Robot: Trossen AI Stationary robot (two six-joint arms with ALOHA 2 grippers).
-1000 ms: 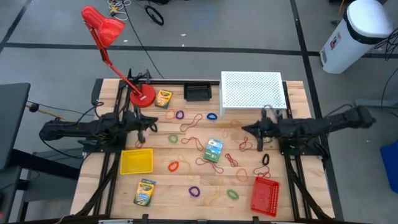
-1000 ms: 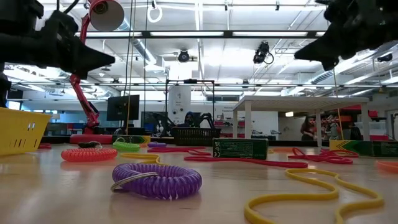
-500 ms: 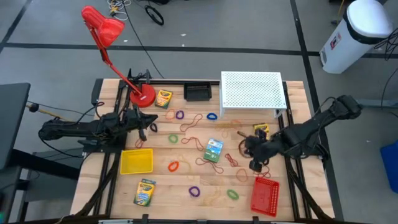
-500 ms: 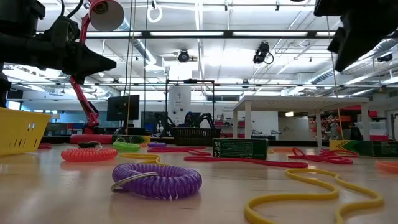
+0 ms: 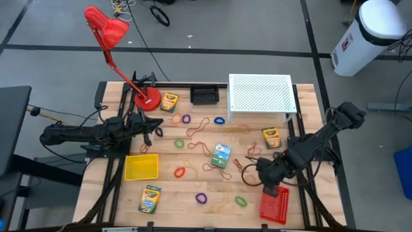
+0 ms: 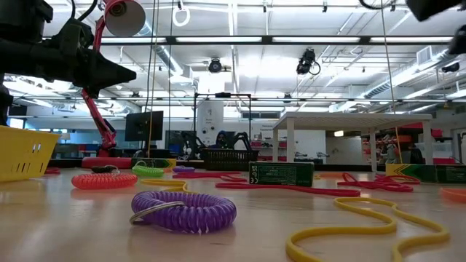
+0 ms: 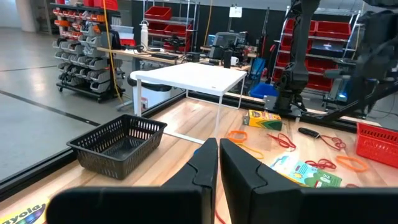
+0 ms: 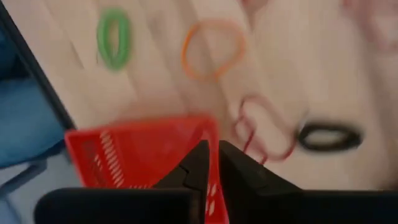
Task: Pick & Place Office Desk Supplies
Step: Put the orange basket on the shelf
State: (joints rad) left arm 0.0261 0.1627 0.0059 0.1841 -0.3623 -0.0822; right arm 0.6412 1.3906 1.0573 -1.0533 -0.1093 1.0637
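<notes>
Since a second ago, my right end effector (image 5: 269, 182) swings down beside the red mesh basket (image 5: 275, 204), fingers nearly clenched, empty; left end effector (image 5: 154, 125) hovers clenched.

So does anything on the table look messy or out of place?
Yes. Rubber-band loops lie strewn loose across the middle of the table, none in the yellow basket, red basket or black basket. Nothing looks damaged.

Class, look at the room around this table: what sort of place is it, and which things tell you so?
Most likely a robotics lab or workshop. Shelving with red storage bins lines the back wall, bare ceiling ducts and strip lights run overhead, and other work tables stand on an open concrete floor.
</notes>
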